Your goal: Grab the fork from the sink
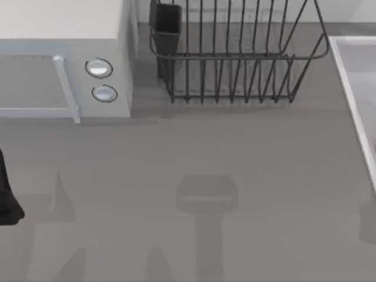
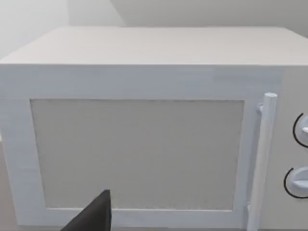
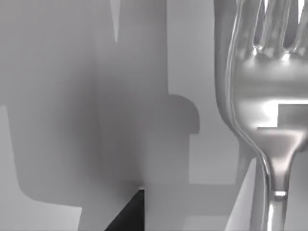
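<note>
Fork: one is counted; seen very close in the right wrist view, above a pale grey surface, long axis running along the view from tines to handle.
Sink: one, at the table's right edge; its whitish rim and part of the pale basin are seen.
Nearer arm: the right arm is judged nearer.
Right gripper: finger state cannot be told.
Left arm: parked at the table's left edge, facing one white box appliance.
Dish rack: one.

Left arm at table's left edge, dark claw tip low
</note>
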Tool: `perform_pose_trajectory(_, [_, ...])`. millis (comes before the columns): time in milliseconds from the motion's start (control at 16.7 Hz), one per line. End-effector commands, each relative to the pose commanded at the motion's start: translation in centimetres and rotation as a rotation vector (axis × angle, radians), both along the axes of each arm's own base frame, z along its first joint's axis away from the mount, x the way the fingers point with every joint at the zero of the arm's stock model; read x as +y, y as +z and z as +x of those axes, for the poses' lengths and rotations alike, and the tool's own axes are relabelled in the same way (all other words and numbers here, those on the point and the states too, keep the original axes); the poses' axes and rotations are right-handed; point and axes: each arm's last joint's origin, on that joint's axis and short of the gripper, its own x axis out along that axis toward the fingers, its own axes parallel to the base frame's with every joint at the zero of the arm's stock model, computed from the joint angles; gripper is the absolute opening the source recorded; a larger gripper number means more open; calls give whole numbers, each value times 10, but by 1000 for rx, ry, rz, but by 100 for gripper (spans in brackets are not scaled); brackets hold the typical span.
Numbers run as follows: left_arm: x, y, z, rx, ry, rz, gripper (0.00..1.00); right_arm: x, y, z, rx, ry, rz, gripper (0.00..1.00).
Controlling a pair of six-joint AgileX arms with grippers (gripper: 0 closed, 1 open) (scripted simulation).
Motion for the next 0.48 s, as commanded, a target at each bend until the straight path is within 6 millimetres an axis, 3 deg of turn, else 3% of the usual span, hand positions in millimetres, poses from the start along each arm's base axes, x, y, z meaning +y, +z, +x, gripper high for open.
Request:
perform_pose_trajectory(300, [0, 0, 0, 0, 0, 0, 100, 0, 0, 0, 0, 0, 0, 2])
perform_pose_trajectory(480, [0, 0, 0, 0, 0, 0, 100, 0, 0, 0, 0, 0, 0, 0])
